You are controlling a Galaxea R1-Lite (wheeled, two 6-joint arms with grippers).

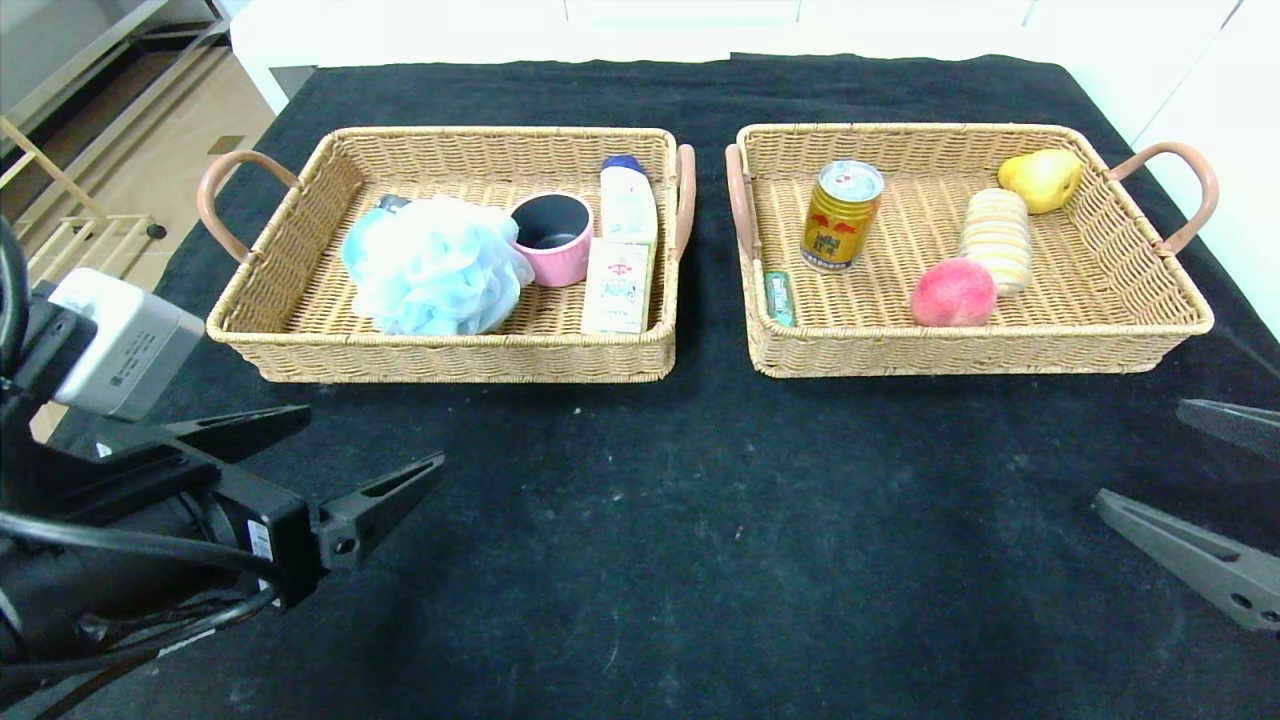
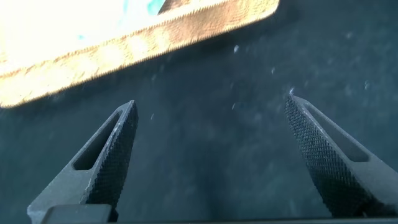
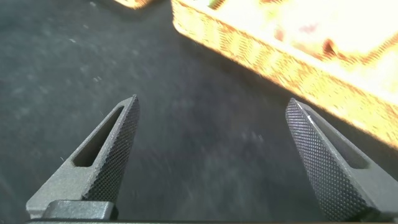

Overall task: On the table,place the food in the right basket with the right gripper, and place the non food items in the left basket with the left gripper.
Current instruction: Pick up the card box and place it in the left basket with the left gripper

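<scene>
The left basket (image 1: pixel 440 358) holds a pale-blue pouf (image 1: pixel 435 265), a pink saucepan (image 1: pixel 552 238) and a cream box (image 1: pixel 617 285). In the right basket (image 1: pixel 960 352) are a gold can (image 1: pixel 841 215), a peach (image 1: pixel 953 292) and a striped roll (image 1: pixel 995 238). My left gripper (image 1: pixel 372 437) hangs open over the black table (image 1: pixel 700 520) in front of the left basket, nothing between its fingers (image 2: pixel 115 155). My right gripper (image 1: pixel 1140 452) is open and empty at the near right, in front of the right basket (image 3: pixel 261 53).
A white bottle with a blue cap (image 1: pixel 627 195) also lies in the left basket. A yellow pear (image 1: pixel 1042 178) and a small green item (image 1: pixel 778 297) lie in the right basket. The left basket's near wall (image 2: pixel 143 46) shows ahead of the left gripper.
</scene>
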